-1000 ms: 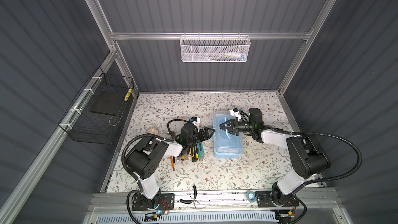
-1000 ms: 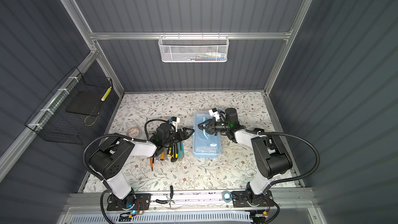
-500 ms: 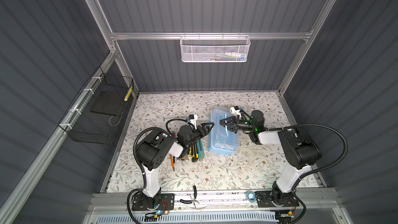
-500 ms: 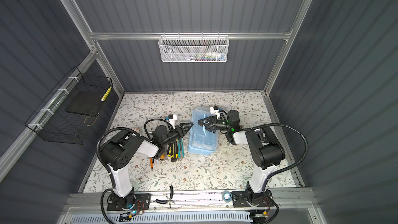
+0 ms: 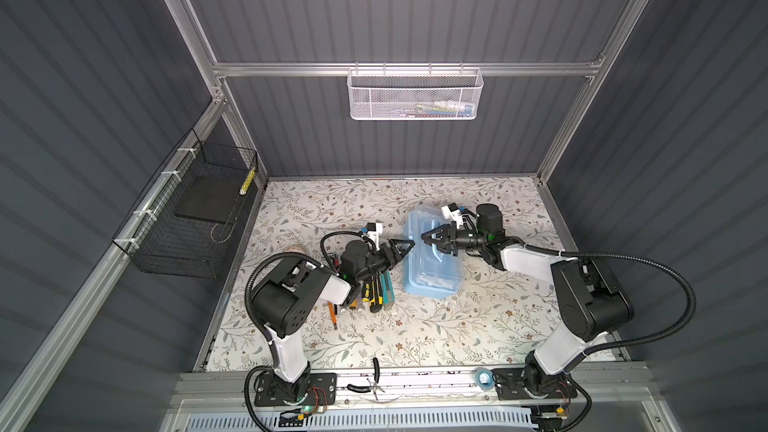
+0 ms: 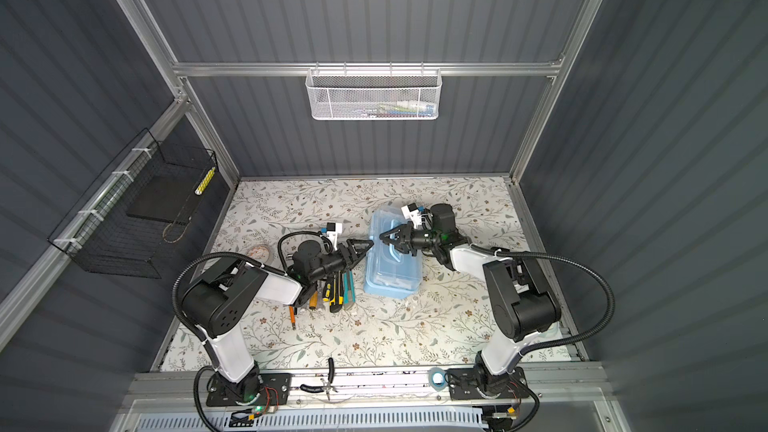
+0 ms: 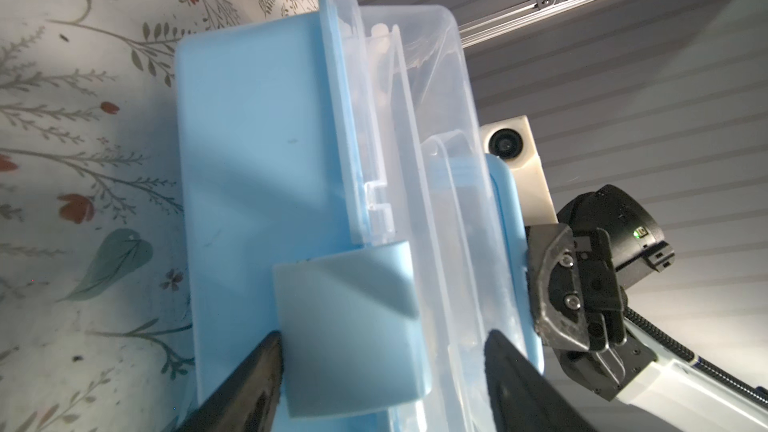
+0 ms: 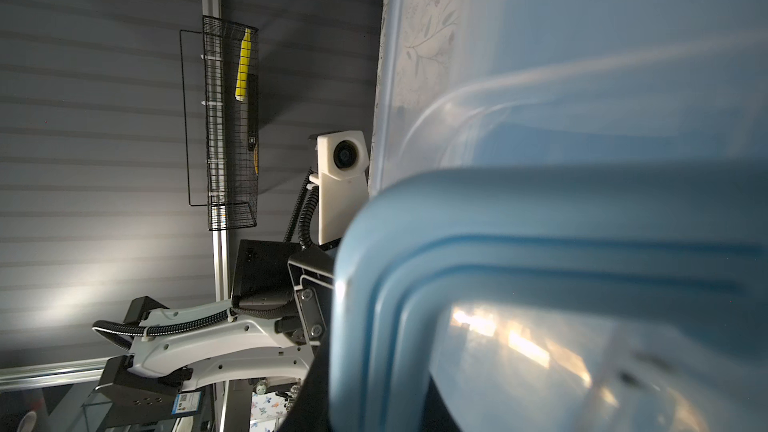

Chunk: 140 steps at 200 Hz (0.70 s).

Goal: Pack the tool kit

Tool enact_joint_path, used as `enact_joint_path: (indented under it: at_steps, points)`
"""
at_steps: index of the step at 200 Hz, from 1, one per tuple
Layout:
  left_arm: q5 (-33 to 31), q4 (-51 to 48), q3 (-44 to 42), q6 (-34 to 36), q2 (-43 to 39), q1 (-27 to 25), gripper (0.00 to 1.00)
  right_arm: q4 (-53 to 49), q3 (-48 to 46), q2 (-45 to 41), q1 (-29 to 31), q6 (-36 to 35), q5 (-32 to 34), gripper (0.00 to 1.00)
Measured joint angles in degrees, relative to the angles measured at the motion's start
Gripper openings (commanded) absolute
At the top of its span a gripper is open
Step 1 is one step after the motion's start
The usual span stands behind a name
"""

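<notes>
The tool kit box [image 5: 432, 261] [image 6: 392, 263], light blue with a clear lid, lies askew mid-table. My right gripper [image 5: 436, 241] [image 6: 395, 239] is shut on its light-blue handle [image 8: 415, 284], with a dark finger on each side. My left gripper [image 5: 405, 247] [image 6: 362, 248] stands open at the box's left side. Its fingertips [image 7: 253, 380] straddle the blue latch [image 7: 349, 334]. Beside the left arm lie a yellow-black utility knife [image 5: 376, 292], a teal knife [image 5: 388, 290] and slim screwdrivers [image 5: 332, 313].
A white mesh basket [image 5: 415, 95] hangs on the back wall. A black wire basket [image 5: 187, 222] hangs on the left wall. Pliers [image 5: 376, 380] and a tape roll [image 5: 483, 376] sit on the front rail. Another roll [image 5: 297, 249] lies behind the left arm.
The box has turned and shifted slightly left with the right gripper on its handle. The left gripper has risen slightly at the box's latch side.
</notes>
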Motion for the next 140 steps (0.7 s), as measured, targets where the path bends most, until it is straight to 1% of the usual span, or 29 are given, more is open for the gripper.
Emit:
enact_joint_path:
  at_steps: [16, 32, 94, 140]
  points:
    - [0.2, 3.5, 0.3, -2.0, 2.4, 0.0, 0.73, -1.9, 0.5, 0.2, 0.0, -1.3, 0.7, 0.00]
    - [0.4, 4.5, 0.5, -2.9, 3.2, 0.0, 0.73, -2.1, 0.6, 0.3, 0.0, -1.5, 0.8, 0.00]
    - [0.8, 4.2, 1.3, -5.2, 3.2, 0.2, 0.73, 1.8, -0.4, 1.0, -0.5, 0.1, -0.5, 0.00]
    - [0.9, 1.4, 1.8, -5.8, 1.4, 0.3, 0.72, 4.3, -1.0, 1.5, -1.5, 0.8, -2.4, 0.00]
